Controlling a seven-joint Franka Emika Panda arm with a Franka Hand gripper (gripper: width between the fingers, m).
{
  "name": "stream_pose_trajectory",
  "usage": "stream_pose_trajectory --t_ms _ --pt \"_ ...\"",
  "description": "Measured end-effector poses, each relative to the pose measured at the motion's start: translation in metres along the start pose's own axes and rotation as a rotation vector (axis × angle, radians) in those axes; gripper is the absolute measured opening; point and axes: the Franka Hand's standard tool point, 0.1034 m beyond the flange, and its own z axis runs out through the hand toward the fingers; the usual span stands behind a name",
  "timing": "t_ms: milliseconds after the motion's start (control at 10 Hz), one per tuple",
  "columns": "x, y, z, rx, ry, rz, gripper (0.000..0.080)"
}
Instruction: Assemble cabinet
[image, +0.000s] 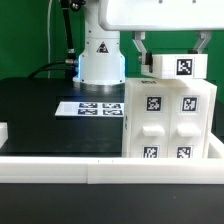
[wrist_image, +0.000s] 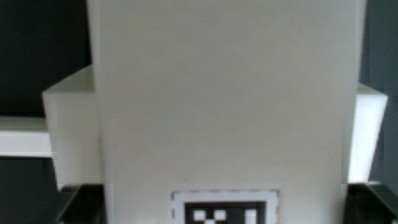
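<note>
The cabinet (image: 168, 120), a large white box with recessed panels and several square tags, stands upright at the exterior view's right. A smaller white tagged block (image: 178, 68) sits on its top. My gripper (image: 172, 58) reaches down from above with a finger on each side of this block, and the jaws look closed on it. In the wrist view the block (wrist_image: 214, 100) fills the space between my dark fingers (wrist_image: 71, 205), with its tag at the frame edge. Part of the cabinet shows behind it (wrist_image: 63, 120).
The marker board (image: 98, 107) lies on the black table (image: 40, 110) in front of the robot base (image: 100, 60). A white rail (image: 60, 166) runs along the near edge. A small white part (image: 3, 130) sits at the exterior view's far left.
</note>
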Motion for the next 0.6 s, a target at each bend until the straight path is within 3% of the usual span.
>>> stream_pose_trajectory --t_ms 300,600 --pt "0.0002 -0.0007 0.0002 0.000 0.001 0.183 0.0561" --pt "0.0016 -0.0030 0.0007 0.031 0.057 0.525 0.0561"
